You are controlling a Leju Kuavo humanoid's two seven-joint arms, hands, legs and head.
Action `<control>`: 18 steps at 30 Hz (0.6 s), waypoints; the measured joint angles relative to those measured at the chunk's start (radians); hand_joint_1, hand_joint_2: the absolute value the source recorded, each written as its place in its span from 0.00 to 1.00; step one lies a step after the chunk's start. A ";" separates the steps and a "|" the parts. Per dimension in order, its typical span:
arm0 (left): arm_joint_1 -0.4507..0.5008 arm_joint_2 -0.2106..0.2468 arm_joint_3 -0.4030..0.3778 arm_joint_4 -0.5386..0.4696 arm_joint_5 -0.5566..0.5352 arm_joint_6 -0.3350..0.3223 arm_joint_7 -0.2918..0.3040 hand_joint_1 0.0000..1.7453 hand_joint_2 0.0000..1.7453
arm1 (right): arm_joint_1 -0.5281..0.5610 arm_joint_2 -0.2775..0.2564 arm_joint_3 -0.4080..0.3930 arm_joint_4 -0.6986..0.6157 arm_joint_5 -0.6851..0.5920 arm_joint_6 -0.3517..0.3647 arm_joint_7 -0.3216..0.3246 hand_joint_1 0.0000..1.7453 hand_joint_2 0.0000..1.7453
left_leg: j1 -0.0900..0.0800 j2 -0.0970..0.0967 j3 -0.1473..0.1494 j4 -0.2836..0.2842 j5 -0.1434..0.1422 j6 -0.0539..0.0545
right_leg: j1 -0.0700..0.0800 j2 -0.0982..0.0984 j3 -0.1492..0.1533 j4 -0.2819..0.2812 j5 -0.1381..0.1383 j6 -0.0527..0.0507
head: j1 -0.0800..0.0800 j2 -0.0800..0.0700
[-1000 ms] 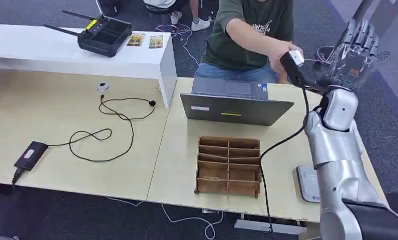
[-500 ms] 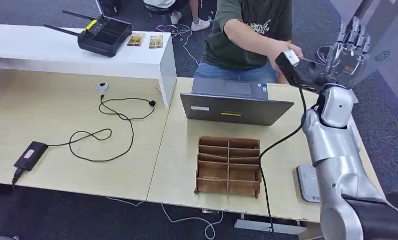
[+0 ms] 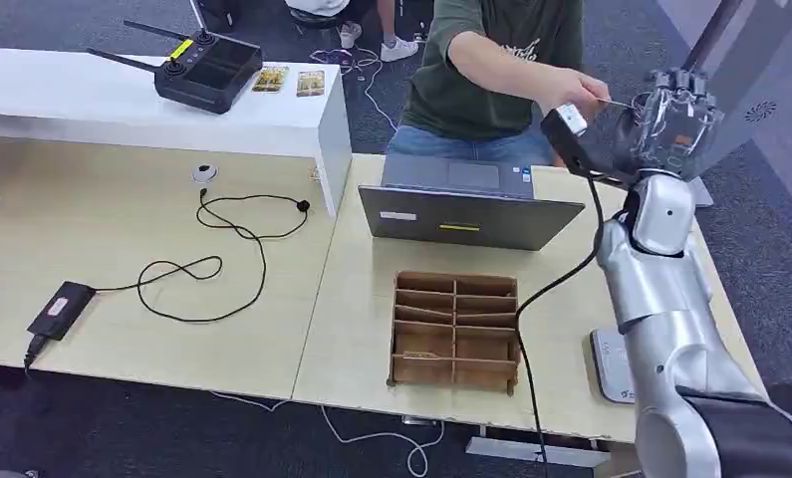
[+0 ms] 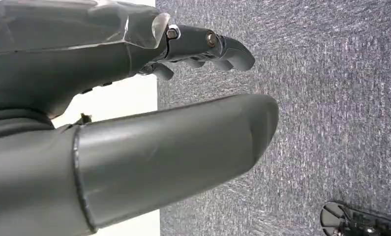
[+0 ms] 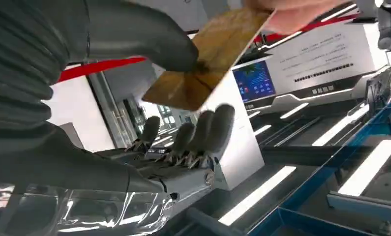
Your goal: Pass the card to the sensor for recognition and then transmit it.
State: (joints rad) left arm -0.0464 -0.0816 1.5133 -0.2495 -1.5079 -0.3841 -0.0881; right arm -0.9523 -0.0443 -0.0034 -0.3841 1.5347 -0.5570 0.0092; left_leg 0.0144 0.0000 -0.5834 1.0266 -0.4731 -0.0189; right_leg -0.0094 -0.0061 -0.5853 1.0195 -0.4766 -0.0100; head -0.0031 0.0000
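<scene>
My right hand [image 3: 670, 115] is raised past the table's far right corner, fingers curled inward. A golden-brown card [image 5: 208, 59] lies between its thumb and fingers: the thumb presses on one face and the fingers [image 5: 203, 128] sit close under the other. A person's hand [image 3: 576, 95] pinches the card's far end [image 3: 619, 102]. The grey-white sensor pad [image 3: 611, 363] lies flat at the table's near right edge, beside my right arm. My left hand [image 4: 134, 147] hangs over grey carpet with its fingers slightly curled and nothing in it.
A person in a green shirt [image 3: 491, 60] sits behind an opened laptop [image 3: 466, 204]. A wooden divider box [image 3: 456, 329] stands in front of it. A black cable [image 3: 212, 264] and adapter [image 3: 61, 307] lie on the left table; a controller [image 3: 207, 70] and two cards [image 3: 292, 80] rest on the white shelf.
My right hand has moved a little to the left and its upright fingers have curled in around the card. The person's hand has moved the card into my hand.
</scene>
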 joint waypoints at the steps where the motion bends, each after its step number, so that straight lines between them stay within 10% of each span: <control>1: 0.000 0.000 0.000 0.000 0.000 0.000 0.000 0.00 0.00 | 0.000 0.000 0.002 0.000 0.000 0.000 0.000 1.00 1.00 | 0.000 0.000 0.000 0.000 0.000 0.000 | 0.000 0.000 0.000 0.000 0.000 0.000 | 0.000 0.000; 18: 0.002 0.000 0.000 0.000 0.000 -0.002 0.002 0.00 0.00 | 0.000 0.003 0.024 0.001 0.000 -0.003 0.011 1.00 1.00 | 0.000 0.000 0.000 0.000 0.000 0.000 | 0.000 0.000 0.000 0.000 0.000 0.000 | 0.000 0.000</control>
State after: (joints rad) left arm -0.0449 -0.0820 1.5133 -0.2495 -1.5080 -0.3857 -0.0866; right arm -0.9526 -0.0408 0.0202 -0.3830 1.5347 -0.5600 0.0206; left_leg 0.0143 0.0000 -0.5834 1.0266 -0.4731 -0.0189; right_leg -0.0094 -0.0060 -0.5854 1.0194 -0.4766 -0.0099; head -0.0027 0.0000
